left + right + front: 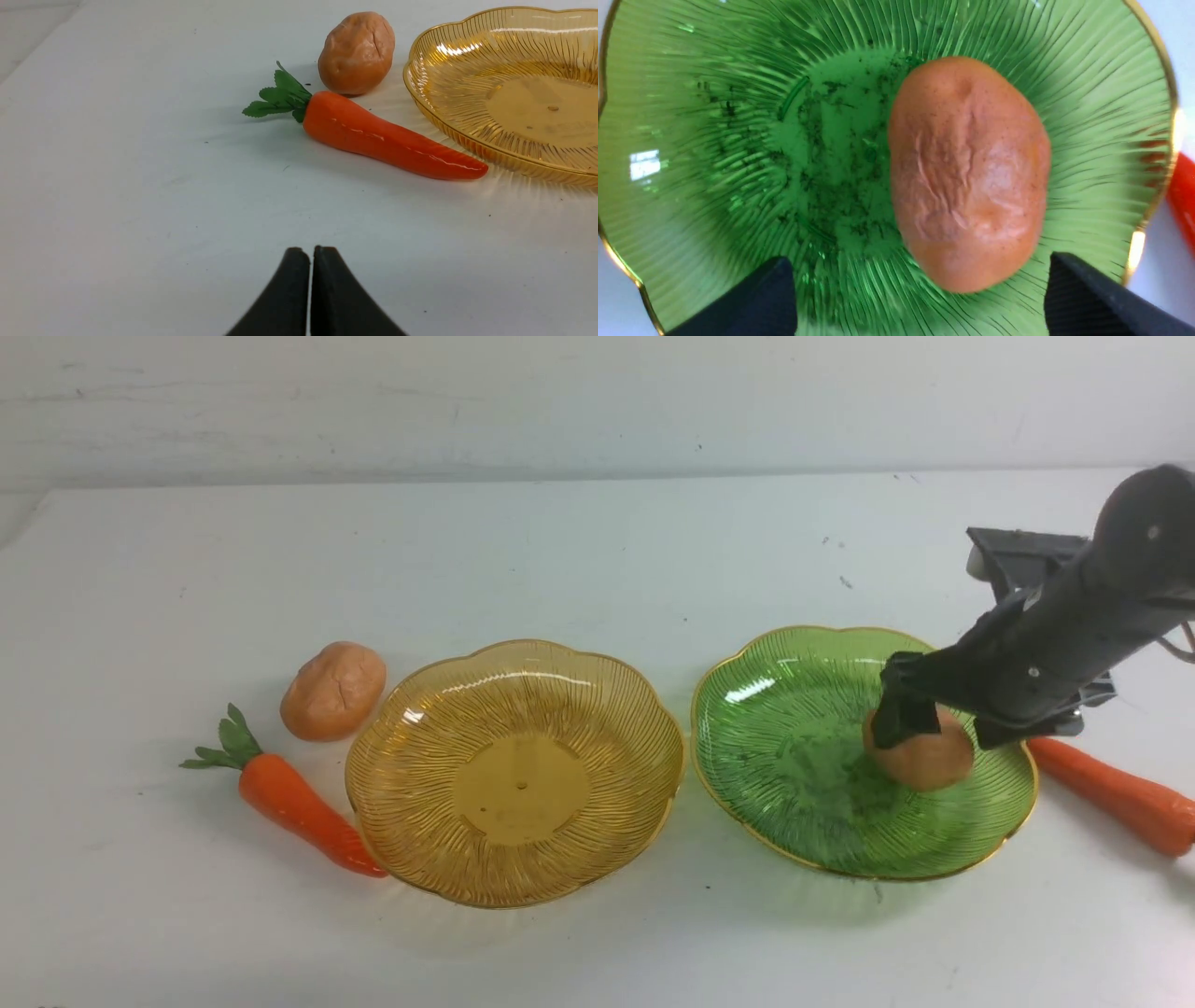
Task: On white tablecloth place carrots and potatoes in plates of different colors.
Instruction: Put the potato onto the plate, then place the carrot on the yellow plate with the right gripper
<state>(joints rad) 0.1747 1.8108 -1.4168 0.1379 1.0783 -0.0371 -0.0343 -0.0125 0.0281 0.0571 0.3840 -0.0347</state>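
Note:
On the white tablecloth (597,551) stand an amber plate (420,728) and a green plate (747,709). One potato (929,767) lies in the green plate, right of its middle. My right gripper (948,728) hovers just over it, open, jaws wide on either side and clear of the potato (971,172). A second potato (333,691) and a carrot (299,807) lie on the cloth left of the amber plate. Another carrot (1116,793) lies right of the green plate. My left gripper (311,254) is shut and empty, well above the cloth, short of the carrot (387,137).
The amber plate (448,70) holds nothing. The left carrot's tip reaches that plate's rim. A pale wall runs behind the table's far edge. The left arm is outside the front view.

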